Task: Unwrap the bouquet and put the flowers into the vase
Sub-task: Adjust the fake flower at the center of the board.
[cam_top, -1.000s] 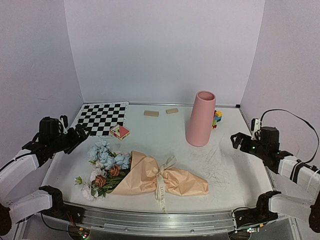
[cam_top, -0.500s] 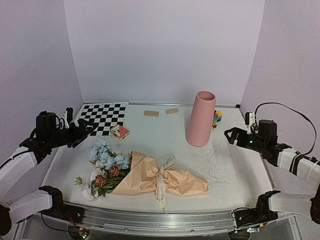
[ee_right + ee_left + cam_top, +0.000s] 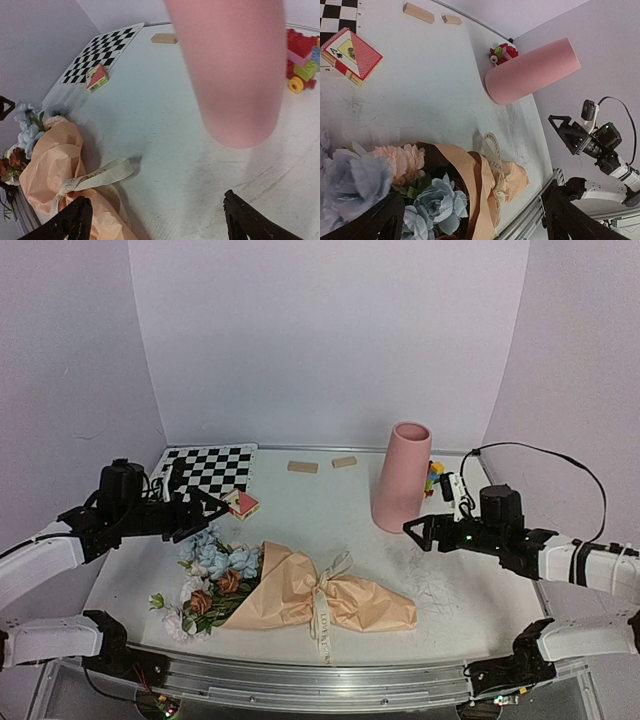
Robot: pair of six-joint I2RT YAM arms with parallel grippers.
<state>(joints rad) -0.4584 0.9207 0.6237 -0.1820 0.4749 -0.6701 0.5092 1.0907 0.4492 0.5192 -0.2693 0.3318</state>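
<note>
Flowers point(image 3: 214, 564) inside ribboned paper cone point(image 3: 352, 604)

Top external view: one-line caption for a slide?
Left fingers and right fingers open, poised either side of the wrapped bouquet lying on the table; pink vase upright behind it.

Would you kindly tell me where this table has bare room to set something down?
Bare white tabletop lies between the peach crinkled-paper bouquet, the two wooden blocks and the tall pink vase; another patch lies near-right, beyond the bouquet's tip. Crowded: the left side, with pale-blue flowers, red card box, checkered mat and open left gripper.
</note>
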